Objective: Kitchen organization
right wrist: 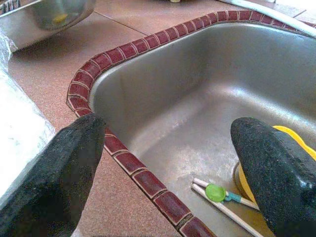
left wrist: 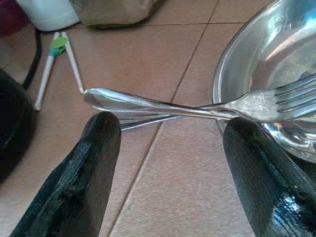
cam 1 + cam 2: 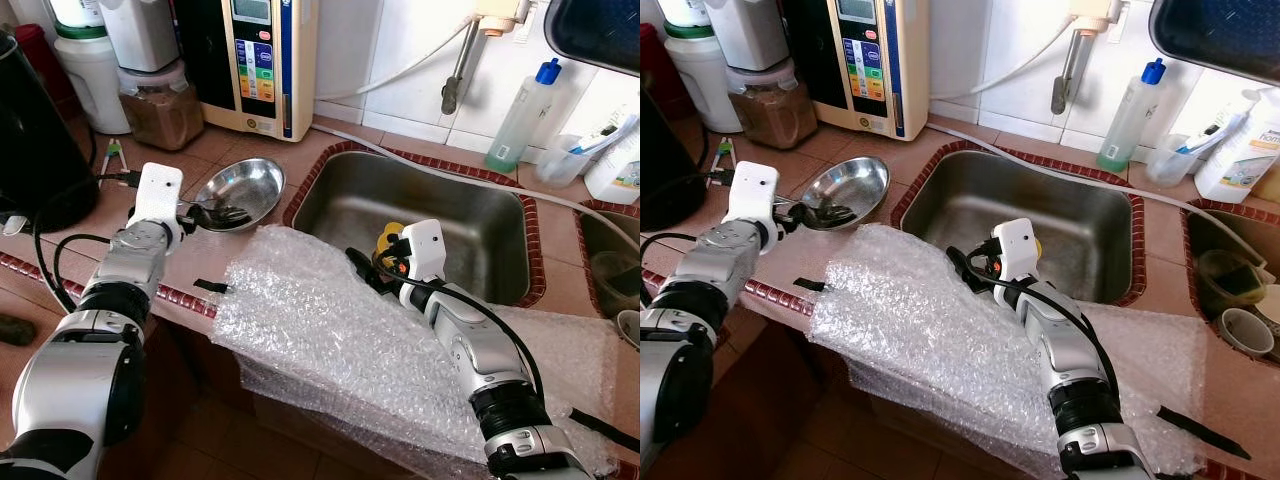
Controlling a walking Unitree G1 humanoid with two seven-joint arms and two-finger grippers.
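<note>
A crinkled sheet of clear bubble wrap (image 3: 330, 340) drapes over the front edge of my terracotta-tiled surface (image 3: 225, 150), beside the stainless steel sink (image 3: 440, 215). My right claw (image 1: 168, 173) hangs released over the sink's rim; its wrist view reveals white chopsticks with a green joiner (image 1: 222, 195) in the basin. My left claw (image 2: 170, 173) gapes, straddling a silver fork (image 2: 197, 106) whose tines rest in the shallow steel bowl (image 3: 240, 190). No labels are legible.
</note>
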